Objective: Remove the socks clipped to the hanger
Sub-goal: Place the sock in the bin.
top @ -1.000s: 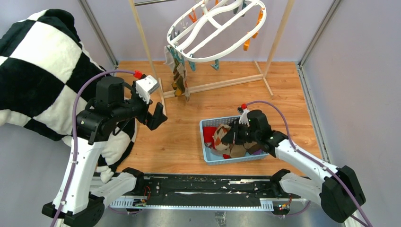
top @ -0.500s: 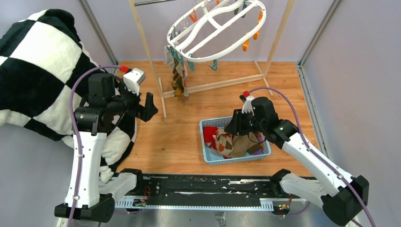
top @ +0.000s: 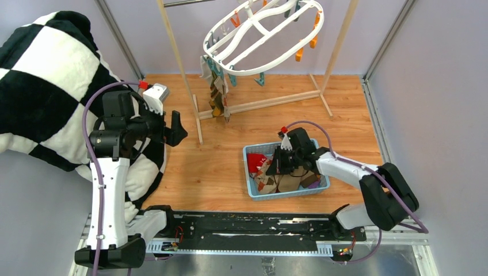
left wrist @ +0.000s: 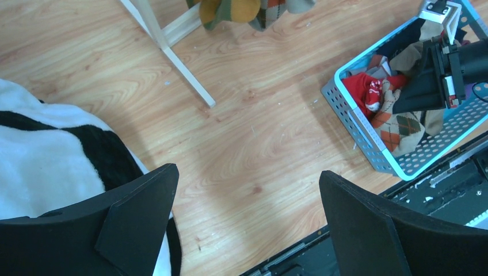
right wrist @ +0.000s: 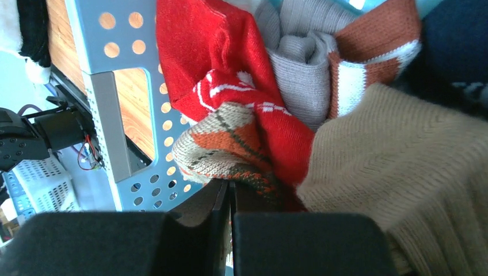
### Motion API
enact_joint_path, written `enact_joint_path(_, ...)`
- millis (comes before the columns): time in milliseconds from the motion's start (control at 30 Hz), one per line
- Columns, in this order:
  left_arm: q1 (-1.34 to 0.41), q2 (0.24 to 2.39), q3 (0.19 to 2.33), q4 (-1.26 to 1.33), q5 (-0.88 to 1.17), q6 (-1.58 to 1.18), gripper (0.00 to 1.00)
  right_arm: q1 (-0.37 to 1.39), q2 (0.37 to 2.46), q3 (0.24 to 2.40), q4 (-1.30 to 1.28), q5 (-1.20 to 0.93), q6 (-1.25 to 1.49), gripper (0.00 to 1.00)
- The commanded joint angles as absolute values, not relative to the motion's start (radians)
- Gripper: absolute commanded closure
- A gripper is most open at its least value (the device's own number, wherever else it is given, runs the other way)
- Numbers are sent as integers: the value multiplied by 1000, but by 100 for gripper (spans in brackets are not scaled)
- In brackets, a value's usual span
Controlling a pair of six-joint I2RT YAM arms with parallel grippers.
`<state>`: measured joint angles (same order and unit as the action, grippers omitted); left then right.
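The white oval hanger [top: 262, 34] hangs tilted from the wooden rack, with orange and teal clips round its rim. A bunch of patterned socks [top: 217, 95] dangles from its left end, and their tips show in the left wrist view [left wrist: 241, 8]. Further socks lie in the blue basket [top: 251, 181]: red [right wrist: 230, 69], grey [right wrist: 299, 75], argyle [right wrist: 221, 144] and beige [right wrist: 397, 161]. My right gripper [right wrist: 230, 187] is down in the basket, shut, with its tips against the argyle sock and nothing seen between the fingers. My left gripper [left wrist: 247, 172] hovers wide open and empty over the floor, left of the rack.
The light wooden rack [top: 178, 63] stands at the back, and one of its feet [left wrist: 184, 69] runs across the floor. A big black-and-white checked blanket [top: 46, 75] fills the left side beneath my left arm. Metal frame posts line both side walls.
My right gripper opened and shut again, dropping lower and leftwards into the basket. My left arm pulled back to the left, away from the rack.
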<state>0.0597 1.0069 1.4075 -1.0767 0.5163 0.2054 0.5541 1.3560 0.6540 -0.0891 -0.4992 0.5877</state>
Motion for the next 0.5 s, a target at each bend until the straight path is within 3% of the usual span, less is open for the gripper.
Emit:
enact_joint_path(0,70,1008,1373,-1069,535,212,0,563,1379,608,42,-530,621,96)
enact_joint_path(133,71,1009,1349,-1069,537,218,0,589,1236,614,-58,-409,567,90)
enact_joint_path(167,71,1010,1344,-1069,536,217,0,599,1177,630,-93,-362,548,84)
enact_joint_path(267,70,1018,1338,-1069,541,214,0,653,1016,699,-128,-215,479,51)
enact_joint_path(333,71,1021,1338,-1068,552,211,0,707,958,742,-87,-117,422,34)
enact_joint_path(467,70,1015,1328,-1069,569,203,0,821,1015,798,125,25,275,17)
